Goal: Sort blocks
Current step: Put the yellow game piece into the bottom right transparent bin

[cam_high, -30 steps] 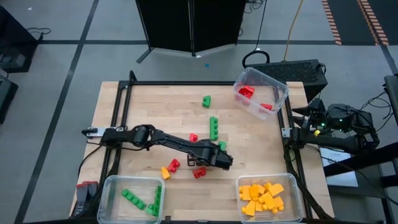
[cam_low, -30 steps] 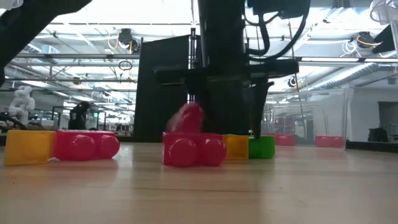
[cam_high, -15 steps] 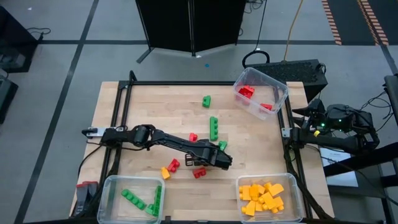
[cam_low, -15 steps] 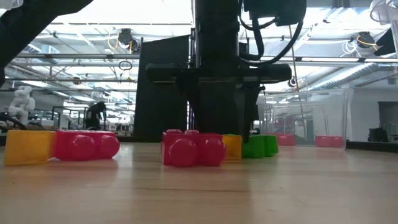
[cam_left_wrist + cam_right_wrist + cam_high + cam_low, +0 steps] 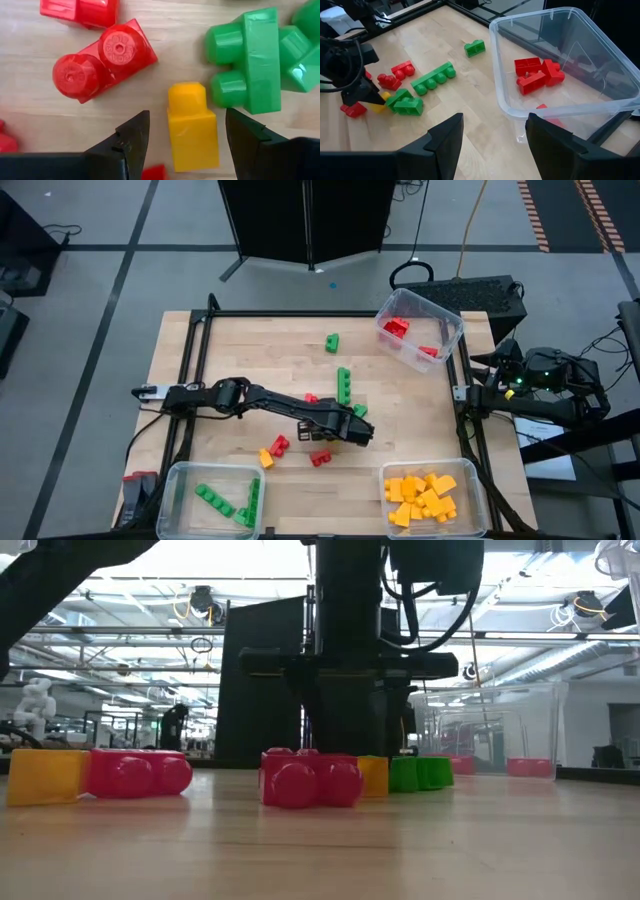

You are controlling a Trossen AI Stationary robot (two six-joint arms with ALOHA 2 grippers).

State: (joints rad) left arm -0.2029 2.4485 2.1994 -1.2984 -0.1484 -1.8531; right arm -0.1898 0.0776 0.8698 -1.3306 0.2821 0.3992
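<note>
Watching the risks, biggest thing first:

Table (image 5: 200, 360): you have loose blocks scattered mid-board, so any sideways sweep of the arm could push them out of their spots.

Red bin (image 5: 445, 330): it sits tilted at the far right corner with red blocks inside; nothing threatens it now, but its slant could let pieces slide if it gets bumped.

Yellow bin (image 5: 470, 475): this near-right bin is my guess for the target, and it is well apart from the pick, so a weak grip could drop the block on the way.

Left gripper (image 5: 187, 132): your fingers are spread and straddle the yellow block, grasping nothing yet; it works at the table's middle.

Right gripper (image 5: 492, 135): fingers apart, empty, parked beside the red bin at the table's right edge.

Green block (image 5: 250, 62): it lies just beside the yellow one, near one finger; closing off-centre could catch it or nudge it along.

Red block (image 5: 102, 60): it lies near the other finger, so a drift that way could knock it.

Yellow block (image 5: 192, 127): it sits between the fingers, slightly askew to them; you could twist it out on closing.
</note>
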